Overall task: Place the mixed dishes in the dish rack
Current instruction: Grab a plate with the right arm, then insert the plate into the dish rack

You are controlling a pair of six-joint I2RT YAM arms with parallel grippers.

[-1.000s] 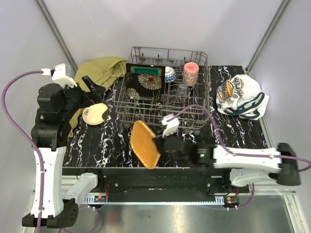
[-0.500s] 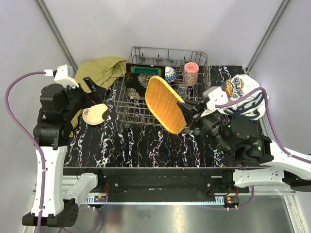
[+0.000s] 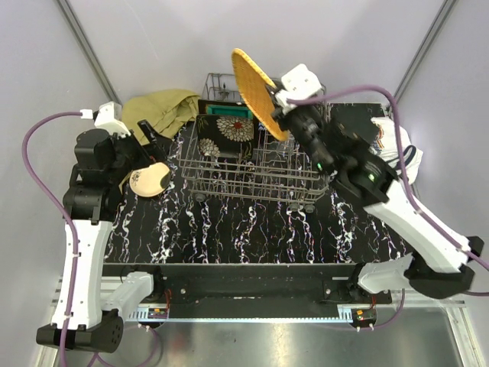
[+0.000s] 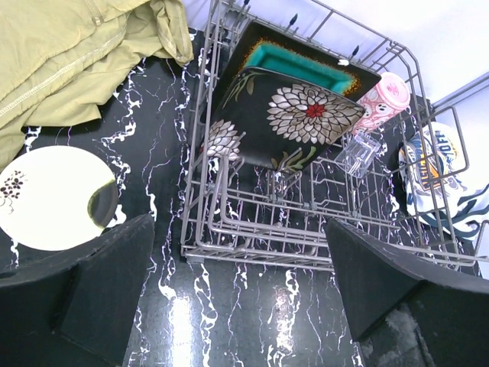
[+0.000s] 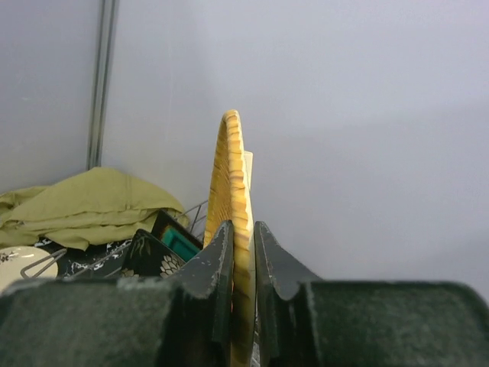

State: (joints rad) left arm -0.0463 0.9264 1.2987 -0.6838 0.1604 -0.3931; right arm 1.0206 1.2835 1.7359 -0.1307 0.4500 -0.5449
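My right gripper [image 3: 276,105] is shut on the orange woven-look square plate [image 3: 255,90], held on edge high above the back of the grey wire dish rack [image 3: 252,180]; the right wrist view shows the plate's rim [image 5: 233,176] pinched between my fingers. In the rack stand a teal square plate [image 4: 302,65], a dark floral plate [image 4: 294,118], a pink cup [image 4: 382,103] and a clear glass [image 4: 357,155]. A cream round plate [image 3: 150,180] lies on the table left of the rack. My left gripper [image 3: 145,141] is open and empty high over the table near that plate.
An olive-yellow cloth [image 3: 157,111] is bunched at the back left. A white printed cloth [image 3: 386,153] lies right of the rack, partly behind my right arm. The tabletop is black marble with white veins [image 3: 252,229].
My right arm swung the orange plate from the table's front, up over the rack, to high above its back edge. The left arm barely moved.
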